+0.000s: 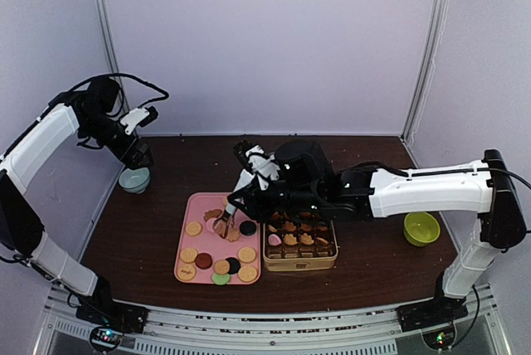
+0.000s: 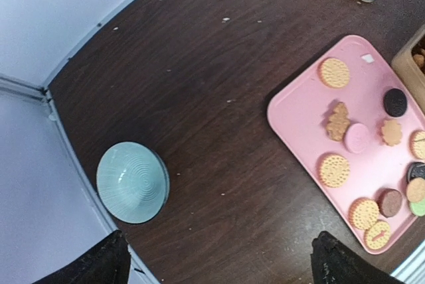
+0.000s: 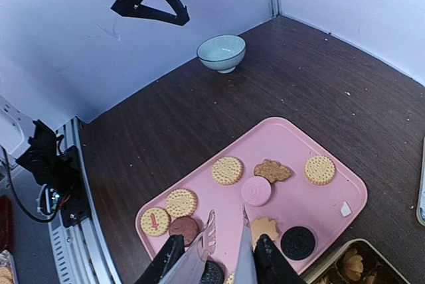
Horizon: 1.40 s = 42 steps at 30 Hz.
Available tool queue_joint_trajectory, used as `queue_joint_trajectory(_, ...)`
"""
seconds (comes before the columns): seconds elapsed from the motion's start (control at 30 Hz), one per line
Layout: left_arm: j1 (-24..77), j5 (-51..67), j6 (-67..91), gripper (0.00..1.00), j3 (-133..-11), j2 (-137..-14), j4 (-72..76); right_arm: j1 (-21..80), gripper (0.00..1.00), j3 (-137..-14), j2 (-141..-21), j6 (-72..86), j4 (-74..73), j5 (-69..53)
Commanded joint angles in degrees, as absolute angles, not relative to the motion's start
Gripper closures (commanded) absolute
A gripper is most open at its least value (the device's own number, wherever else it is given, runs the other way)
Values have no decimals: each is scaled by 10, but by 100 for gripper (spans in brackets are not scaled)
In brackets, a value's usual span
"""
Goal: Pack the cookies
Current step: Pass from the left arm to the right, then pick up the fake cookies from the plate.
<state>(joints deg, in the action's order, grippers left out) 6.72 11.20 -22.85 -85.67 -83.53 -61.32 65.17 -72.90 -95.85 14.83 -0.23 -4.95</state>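
Several cookies lie loose on the pink tray: round tan ones, a pink one, a black one and a leaf-shaped brown one. My right gripper hangs low over the tray, open a little, with the pink tray and a dark round cookie showing between its thin fingers. A brown cookie is to their left and a flower-shaped one to their right. More cookies sit in the gold tin. My left gripper is wide open and empty, high over the dark table near the teal bowl.
The gold tin touches the tray's right side. A teal bowl stands at the back left by the wall. A green bowl sits at the right under my right arm. White walls close in the table on three sides.
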Motion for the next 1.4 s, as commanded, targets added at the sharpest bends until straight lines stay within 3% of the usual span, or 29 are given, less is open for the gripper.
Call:
queue_joint_trajectory(0.0,53,19,-193,2,-825,-802,-542,672,65,-751,-987,117,12,61)
queue_joint_trajectory(0.73,52,73,-193,2,-793,-791,-533,688,62,-781,-1056,112,48,136)
queue_joint_trajectory(1.37,51,88,-200,2,-794,-795,-538,688,60,-763,-1079,142,46,125)
